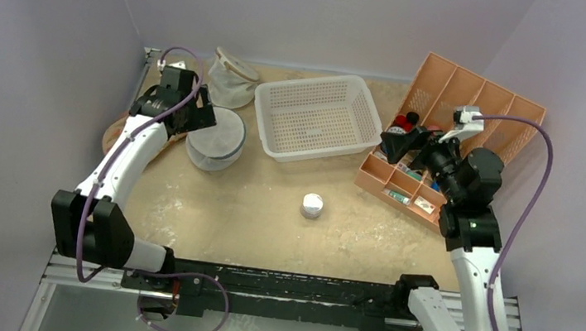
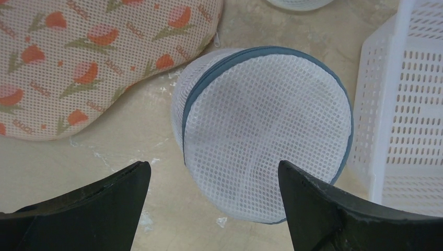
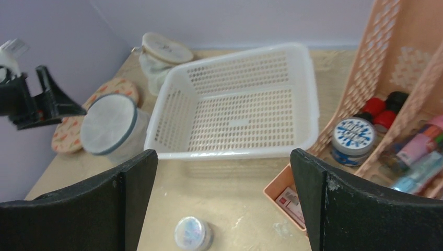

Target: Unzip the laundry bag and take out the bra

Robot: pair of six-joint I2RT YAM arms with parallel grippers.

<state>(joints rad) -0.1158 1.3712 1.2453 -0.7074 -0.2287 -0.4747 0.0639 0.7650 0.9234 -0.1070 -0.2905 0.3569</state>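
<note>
The laundry bag (image 1: 216,142) is a round white mesh drum with a grey-blue zipper rim, standing on the table at the left. Its lid (image 2: 266,130) lies flat and the zipper line around it looks closed. My left gripper (image 2: 214,170) hovers open just above the bag's far-left edge, and its fingertips (image 2: 133,180) touch nothing. The same left gripper (image 1: 197,118) shows in the top view at the bag's far-left rim. My right gripper (image 3: 223,162) hangs open and empty over the right side of the table, far from the bag (image 3: 109,125). The bra is hidden.
A white plastic basket (image 1: 317,118) stands just right of the bag. A flat oval pad with orange flowers (image 2: 78,57) lies to its left. A tan-rimmed mesh pouch (image 1: 232,75) sits behind it. A small round jar (image 1: 311,207) stands mid-table. A peach organiser tray (image 1: 459,143) fills the right.
</note>
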